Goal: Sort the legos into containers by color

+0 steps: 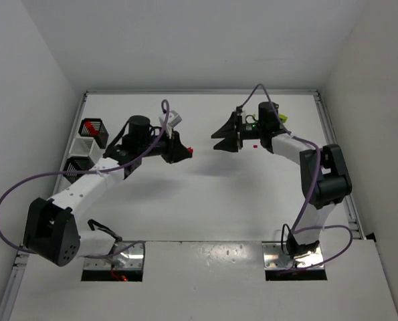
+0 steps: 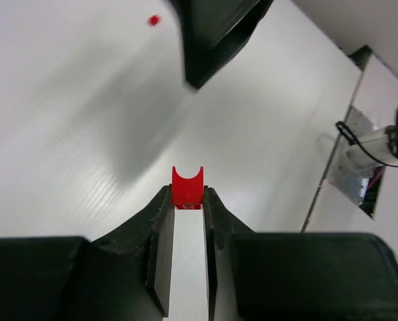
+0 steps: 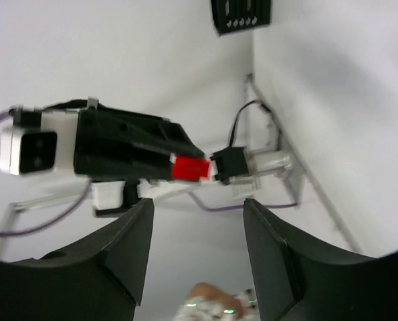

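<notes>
A red lego (image 2: 187, 185) is pinched between the fingertips of the left gripper (image 2: 187, 200). Its jaws are nearly closed on the brick, which sticks out past the tips, over the middle part of the table (image 1: 205, 200). A second red lego (image 1: 253, 145) lies on the table just beside the right gripper (image 3: 197, 208). The jaws of the right gripper stand wide apart and hold nothing, and it faces the left gripper across a gap. The containers stand in a row at the left edge of the table: a black bin (image 1: 104, 136) with something red inside, a white bin (image 1: 82, 147), and another black bin (image 1: 73, 167).
</notes>
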Controlling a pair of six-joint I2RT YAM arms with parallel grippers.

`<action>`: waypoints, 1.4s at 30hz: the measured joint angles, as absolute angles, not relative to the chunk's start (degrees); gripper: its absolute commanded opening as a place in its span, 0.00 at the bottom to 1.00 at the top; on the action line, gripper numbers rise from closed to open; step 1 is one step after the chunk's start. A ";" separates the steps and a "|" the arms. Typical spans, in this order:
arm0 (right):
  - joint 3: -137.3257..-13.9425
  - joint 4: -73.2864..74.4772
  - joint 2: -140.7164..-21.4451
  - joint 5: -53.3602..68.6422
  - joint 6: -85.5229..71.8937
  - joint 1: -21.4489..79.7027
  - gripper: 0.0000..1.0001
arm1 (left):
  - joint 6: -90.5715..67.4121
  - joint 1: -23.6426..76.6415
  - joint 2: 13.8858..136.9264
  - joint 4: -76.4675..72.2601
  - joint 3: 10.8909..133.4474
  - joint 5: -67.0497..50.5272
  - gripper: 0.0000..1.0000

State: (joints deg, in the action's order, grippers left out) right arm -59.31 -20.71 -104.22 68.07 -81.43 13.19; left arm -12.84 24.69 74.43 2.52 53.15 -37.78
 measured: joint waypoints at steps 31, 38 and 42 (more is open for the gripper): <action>-76.36 39.59 -97.01 14.11 -5.17 8.43 0.55 | 6.52 -24.75 107.74 37.87 96.40 -24.12 0.11; -76.29 39.64 -96.99 11.40 -4.19 8.43 0.58 | 4.99 -25.34 112.51 38.15 99.42 -21.10 0.28; -76.29 39.59 -97.01 8.80 -3.57 8.43 0.64 | 4.51 -25.56 113.25 38.15 100.31 -20.51 0.44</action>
State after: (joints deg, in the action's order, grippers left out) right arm -76.29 39.59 -97.01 8.80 -3.57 8.43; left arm 4.51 -25.56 113.25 38.15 100.31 -20.51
